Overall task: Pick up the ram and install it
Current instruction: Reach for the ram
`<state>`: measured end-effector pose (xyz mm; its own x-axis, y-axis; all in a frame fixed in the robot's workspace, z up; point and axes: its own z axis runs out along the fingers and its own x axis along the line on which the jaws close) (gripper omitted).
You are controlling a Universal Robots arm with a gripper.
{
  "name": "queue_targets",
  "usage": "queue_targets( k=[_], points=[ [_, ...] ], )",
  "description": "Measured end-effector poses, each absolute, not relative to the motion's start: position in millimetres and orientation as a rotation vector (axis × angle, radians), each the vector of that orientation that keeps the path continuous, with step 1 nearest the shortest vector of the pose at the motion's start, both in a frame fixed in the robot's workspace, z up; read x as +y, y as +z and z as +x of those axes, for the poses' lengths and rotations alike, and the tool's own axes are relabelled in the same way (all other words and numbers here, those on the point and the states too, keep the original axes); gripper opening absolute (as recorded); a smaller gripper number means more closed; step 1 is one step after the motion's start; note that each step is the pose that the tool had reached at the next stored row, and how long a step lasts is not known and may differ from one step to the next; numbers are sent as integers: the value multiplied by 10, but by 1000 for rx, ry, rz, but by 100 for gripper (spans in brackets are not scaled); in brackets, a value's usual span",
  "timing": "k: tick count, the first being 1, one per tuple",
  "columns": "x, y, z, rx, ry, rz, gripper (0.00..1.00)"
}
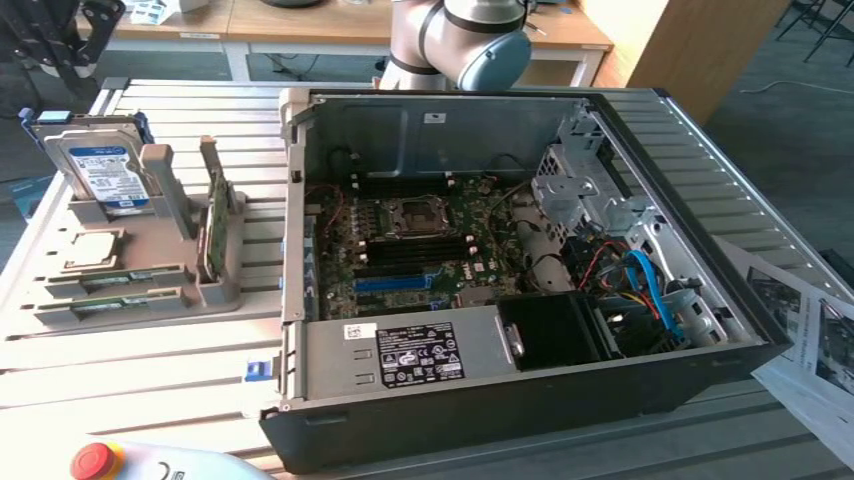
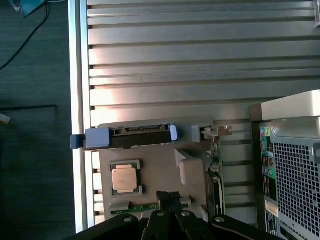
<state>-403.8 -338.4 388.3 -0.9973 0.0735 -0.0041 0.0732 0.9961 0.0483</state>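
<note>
The jaws are being carried pressed together with nothing gripped between them, poised high above the grey tray point(image 2: 155, 160), where the ram is standing on its long edge in its slot. The tray is sitting on the slatted bench point(image 2: 175, 65), to the exterior view's left of the open computer case point(image 1: 467, 440). A processor point(image 2: 125, 178) is resting in the neighbouring recess and a taller green card point(image 1: 214, 230) is standing upright close by. A risk is being judged here: if the jaws are lowered while closed, the stick's top edge would likely be struck rather than straddled. A grip taken off-centre could leave the board tilted, so that the tray wall or the processor is being scraped as it is lifted
</note>
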Motion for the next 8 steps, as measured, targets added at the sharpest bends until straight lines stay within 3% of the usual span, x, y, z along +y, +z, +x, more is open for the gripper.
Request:
queue_targets(
  k=[8],
  points=[
    [-3386,3883,-4045,3133,75,115,11]
  ],
)
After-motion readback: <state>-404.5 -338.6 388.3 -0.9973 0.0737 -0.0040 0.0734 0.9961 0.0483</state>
